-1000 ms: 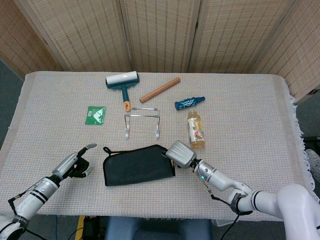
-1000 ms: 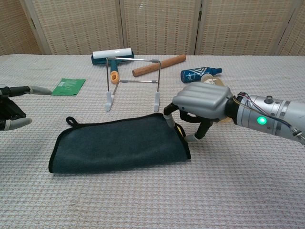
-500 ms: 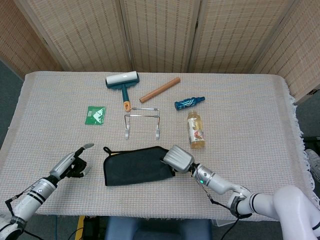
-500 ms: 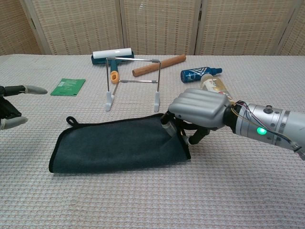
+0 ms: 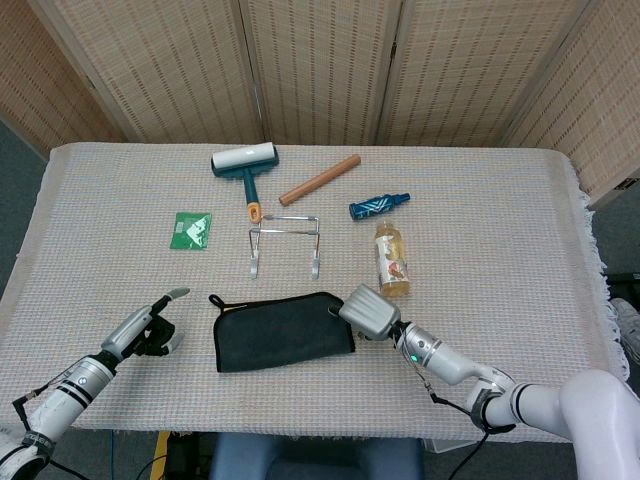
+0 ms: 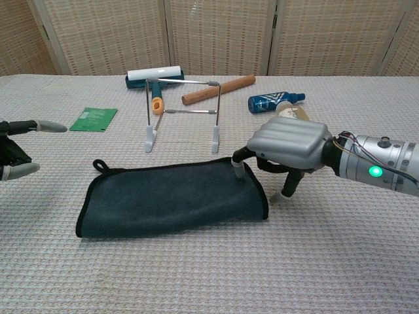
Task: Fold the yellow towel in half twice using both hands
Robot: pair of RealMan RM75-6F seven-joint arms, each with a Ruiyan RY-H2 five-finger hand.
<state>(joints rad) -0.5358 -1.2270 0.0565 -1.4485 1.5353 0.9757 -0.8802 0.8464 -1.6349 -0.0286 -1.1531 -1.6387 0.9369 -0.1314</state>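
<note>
1. Our left robot hand (image 5: 150, 325) hovers near the bench's front-left corner, fingers apart, holding nothing.
2. The towel (image 6: 173, 199), dark teal here rather than yellow, lies near the front edge as a long folded strip; we judge one fold done, one left.
3. Our right robot hand (image 6: 286, 154) touches its right end; whether it pinches the cloth we cannot tell.
4. Behind it lies a bottle (image 5: 391, 259) of amber liquid.

- The towel (image 5: 283, 328) (image 6: 171, 200) is dark teal-black, not visibly yellow, with a thin black hem.
- It lies flat as a long folded strip, lengthwise along the table's near edge, about midway along it.
- A small loop juts from its far left corner.
- Its right end is lifted slightly.
</note>
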